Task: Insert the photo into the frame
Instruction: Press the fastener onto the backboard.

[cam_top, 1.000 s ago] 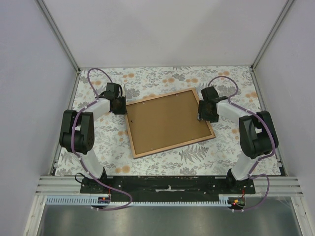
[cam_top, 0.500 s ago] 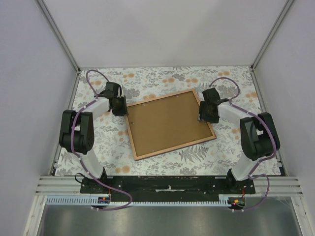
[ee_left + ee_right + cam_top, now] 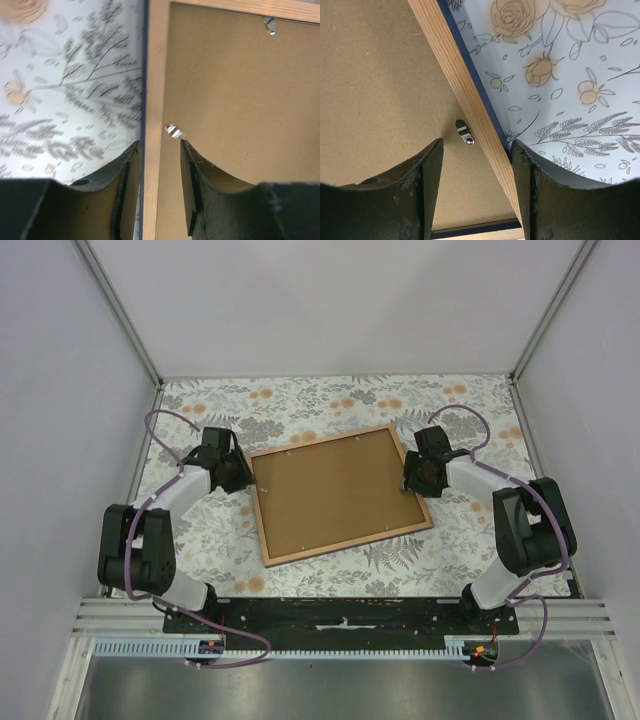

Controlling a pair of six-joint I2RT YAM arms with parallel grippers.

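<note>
The left tool [image 3: 157,150] and right tool [image 3: 477,145] each sit, jaws apart, astride the thin pale-wood rim of the frame [image 3: 154,75], which borders a flat matte-brown board [image 3: 335,490].

- Large thin-rimmed rectangular picture frame [image 3: 457,85]: light bare wood with straight visible grain, matt finish. The outer edge is coated dark blue, smooth.
- Flat brown backing board [image 3: 338,492]: pressed fibreboard by the look of it, matt, with a fine, even texture.
- Small silver turn clip [image 3: 464,133]: metal, bright and glossy.
- White floral table cover [image 3: 300,410]: smooth printed sheet with grey leaves and orange blooms. Cloth or vinyl cannot be told.
- Left gripper [image 3: 159,145] and right gripper [image 3: 476,145]: fingers [image 3: 210,195] of black matt plastic, scuffed with pale scratches.
- Purple cable [image 3: 165,425]: smooth sheath with a slight sheen.
</note>
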